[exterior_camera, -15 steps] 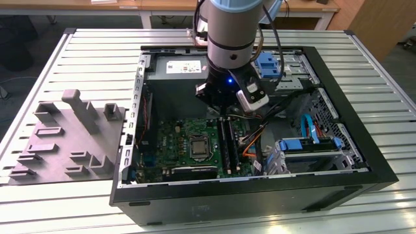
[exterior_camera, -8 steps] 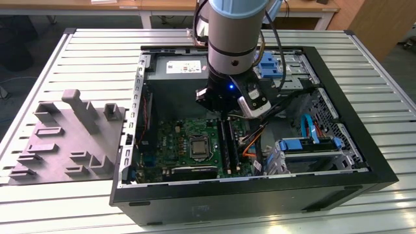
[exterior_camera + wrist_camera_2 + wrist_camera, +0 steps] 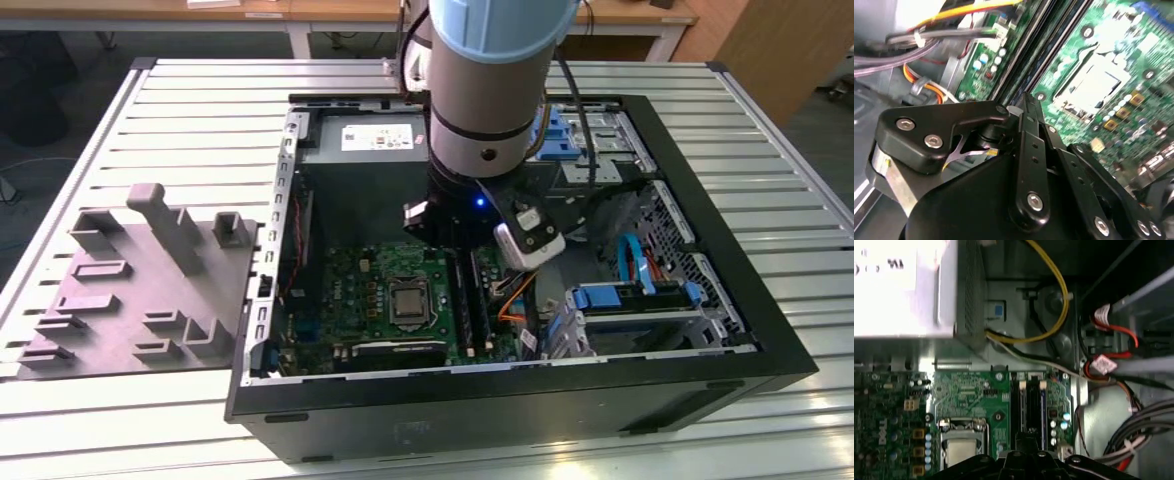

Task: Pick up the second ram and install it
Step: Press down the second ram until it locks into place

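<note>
An open computer case (image 3: 534, 390) is seen lying on its side on a slatted metal tabletop (image 3: 200, 120) in the exterior view, with the green motherboard (image 3: 387, 300) exposed inside. A grey moulded fixture tray (image 3: 134, 290) is placed on the tabletop toward the exterior view's left of the case, just beside it. The arm (image 3: 487, 90) is reached down into the case, and the tool (image 3: 470, 240) is positioned low over the black memory slots (image 3: 467, 295), next to the processor socket (image 3: 404, 300).

In the first wrist view the slots (image 3: 1029, 405) are seen running straight toward the tool (image 3: 1026, 452), and a dark blue strip, taken to be the second ram (image 3: 1043, 410), is seen lying along one slot, its near end hidden behind the black tool body. Whether it is fully seated cannot be told. The processor socket (image 3: 961, 445) is seen beside the slots, and the silver power supply (image 3: 904, 285) is seen beyond the board, with a yellow cable (image 3: 1054, 290) looped next to it.

In the second wrist view the black linkage of the tool (image 3: 1026, 150) is shown close over the motherboard (image 3: 1104, 85). The tool is shut, but the fingertips are hidden, so whether anything is held cannot be told.
</note>
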Controlling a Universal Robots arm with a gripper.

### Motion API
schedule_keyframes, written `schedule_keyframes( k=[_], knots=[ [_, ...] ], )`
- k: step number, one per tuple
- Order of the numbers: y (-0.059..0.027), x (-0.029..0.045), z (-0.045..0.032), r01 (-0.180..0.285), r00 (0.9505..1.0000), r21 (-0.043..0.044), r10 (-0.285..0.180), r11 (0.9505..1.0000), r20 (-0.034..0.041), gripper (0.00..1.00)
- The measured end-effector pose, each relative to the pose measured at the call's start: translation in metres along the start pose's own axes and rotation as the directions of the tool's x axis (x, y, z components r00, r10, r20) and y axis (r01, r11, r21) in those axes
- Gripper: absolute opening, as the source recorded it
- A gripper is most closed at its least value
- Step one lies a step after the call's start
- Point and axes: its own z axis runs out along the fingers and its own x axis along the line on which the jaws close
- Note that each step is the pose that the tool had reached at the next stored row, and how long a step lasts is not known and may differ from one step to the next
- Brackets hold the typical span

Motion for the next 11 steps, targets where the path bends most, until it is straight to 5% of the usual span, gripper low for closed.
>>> schedule_keyframes(
  k=[9,11],
  knots=[
    [-0.0275,-0.0009,-0.0024,0.000,1.0000,0.0015,0.000,1.0000,0.0000,0.11],
    [-0.0289,-0.0009,-0.0024,0.000,1.0000,0.0117,0.000,0.9999,0.0004,0.11]
  ],
)
